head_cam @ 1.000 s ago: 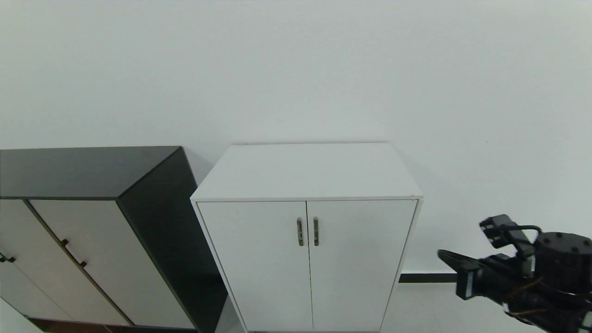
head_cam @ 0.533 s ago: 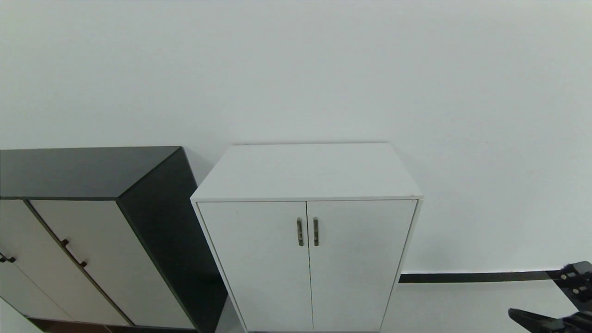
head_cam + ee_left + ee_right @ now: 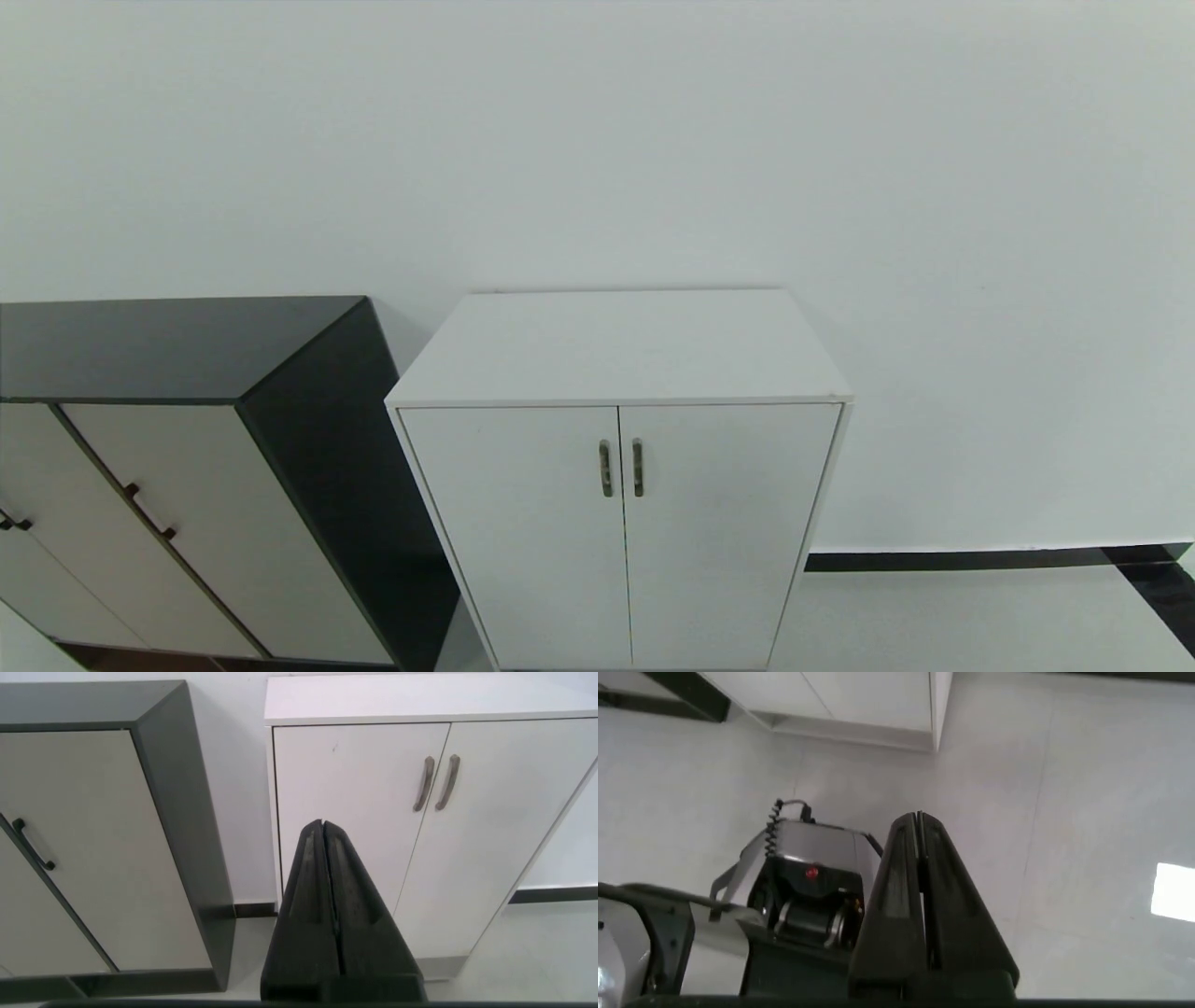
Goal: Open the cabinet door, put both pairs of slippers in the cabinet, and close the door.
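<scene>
White cabinet (image 3: pixel 616 345), both doors (image 3: pixel 719 523) shut. Left hand (image 3: pixel 323 831) faces it, fingers pressed together; right hand (image 3: pixel 920 821) likewise, aimed at the floor (image 3: pixel 1083 812). Slippers stowed or not (cannot tell): either unstarted or finished.

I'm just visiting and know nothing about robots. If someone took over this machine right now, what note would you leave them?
Left hand: shut, empty, held in front of the white cabinet.
Right hand: shut, empty, pointing down at the floor.
Cabinet: both doors closed, handles side by side in the middle.
Done or left: the doors are shut, but whether the slippers are inside cannot be told. Check before going on.
</scene>
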{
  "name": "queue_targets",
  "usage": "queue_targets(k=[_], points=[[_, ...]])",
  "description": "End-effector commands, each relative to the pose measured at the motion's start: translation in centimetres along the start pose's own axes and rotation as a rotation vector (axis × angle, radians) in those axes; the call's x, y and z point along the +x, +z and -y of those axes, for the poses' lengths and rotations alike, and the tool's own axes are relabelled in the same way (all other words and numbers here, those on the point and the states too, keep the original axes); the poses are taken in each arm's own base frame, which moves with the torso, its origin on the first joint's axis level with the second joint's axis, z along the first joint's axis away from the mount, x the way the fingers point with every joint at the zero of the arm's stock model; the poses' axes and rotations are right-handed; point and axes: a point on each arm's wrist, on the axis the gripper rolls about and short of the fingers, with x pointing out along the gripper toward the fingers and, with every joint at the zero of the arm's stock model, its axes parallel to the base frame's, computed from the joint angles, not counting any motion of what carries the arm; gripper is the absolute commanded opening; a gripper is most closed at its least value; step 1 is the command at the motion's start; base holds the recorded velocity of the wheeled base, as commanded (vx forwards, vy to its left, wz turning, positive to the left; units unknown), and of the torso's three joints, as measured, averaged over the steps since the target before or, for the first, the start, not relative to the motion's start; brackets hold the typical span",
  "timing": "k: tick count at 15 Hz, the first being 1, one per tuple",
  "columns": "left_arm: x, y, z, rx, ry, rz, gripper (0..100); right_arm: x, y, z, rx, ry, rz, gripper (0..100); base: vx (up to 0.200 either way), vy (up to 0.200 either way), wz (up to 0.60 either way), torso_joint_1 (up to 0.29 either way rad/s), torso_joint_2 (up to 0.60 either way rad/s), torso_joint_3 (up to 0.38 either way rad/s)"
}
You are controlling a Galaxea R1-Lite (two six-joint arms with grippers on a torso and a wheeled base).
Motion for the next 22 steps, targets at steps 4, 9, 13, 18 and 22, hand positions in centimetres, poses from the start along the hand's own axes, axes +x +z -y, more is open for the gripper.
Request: queue_targets(k=[4,9,13,18,22], points=[[0.0,0.0,0.0,0.000,0.000,0.000,0,-0.7,-1.2,-0.1,-0.010,0.007,-0.028,0,0.000,0.000,0.00,0.000,0.00,0.000],[0.0,0.0,0.0,0.000,0.000,0.000,0,-0.7,-1.3,-0.2,-0.032,0.037,-0.037,0,0.000,0.000,0.00,0.000,0.00,0.000],[0.0,0.0,0.0,-0.002,0.000,0.000,0,-0.4,-1.3,-0.5,-0.098,0.087,-0.079,0,0.000,0.000,0.00,0.000,0.00,0.000],[0.0,0.0,0.0,-0.006,0.000,0.000,0,-0.9,-1.4,-0.6,-0.153,0.124,-0.027,0,0.000,0.000,0.00,0.000,0.00,0.000],[0.0,0.0,0.0,-0.006,0.000,0.000,0,-1.2,-1.6,-0.8,-0.213,0.153,0.010,0,0.000,0.000,0.00,0.000,0.00,0.000]])
